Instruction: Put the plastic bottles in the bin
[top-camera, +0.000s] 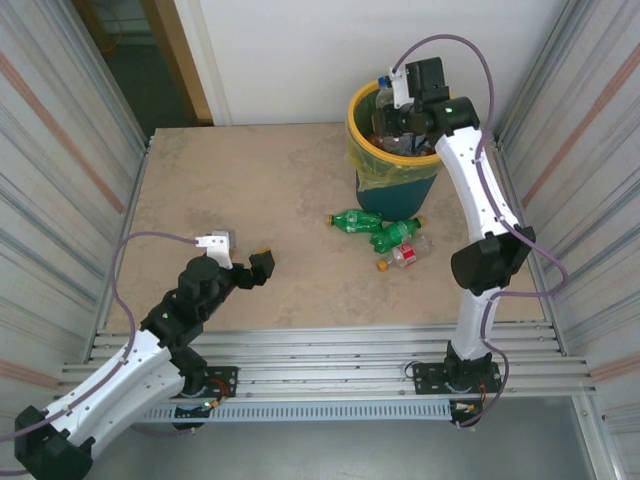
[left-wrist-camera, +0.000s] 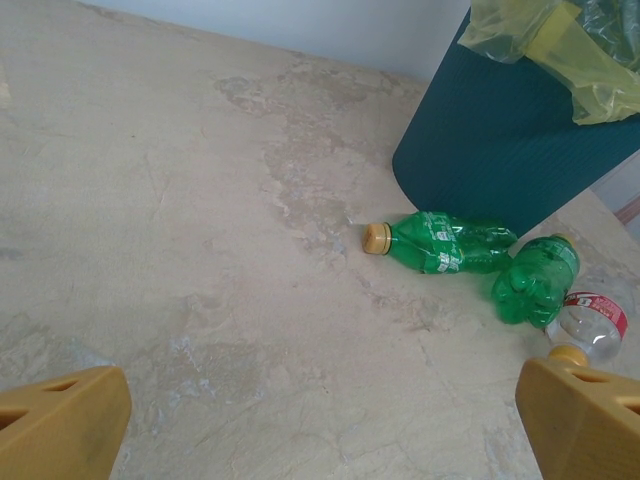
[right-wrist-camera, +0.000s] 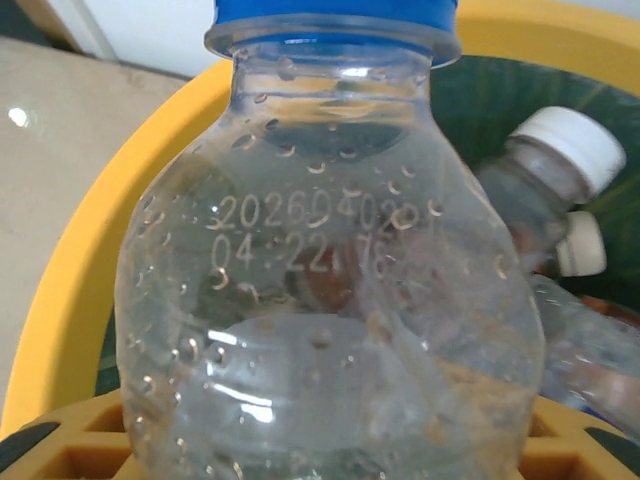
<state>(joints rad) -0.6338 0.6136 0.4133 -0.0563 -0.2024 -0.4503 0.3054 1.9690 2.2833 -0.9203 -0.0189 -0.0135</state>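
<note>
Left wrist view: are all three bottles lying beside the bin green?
No: one green bottle and a second green bottle lie there, but the third bottle is clear with a red label.

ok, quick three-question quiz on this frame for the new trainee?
1. How many bottles lie on the table beside the bin?
2. True or false: the left tool is shut.
3. The right tool holds a clear bottle over the bin. Its cap is: A red, B blue, C white.

Key: 1 three (two green, one clear); 2 false, it is open; 3 B.
</note>
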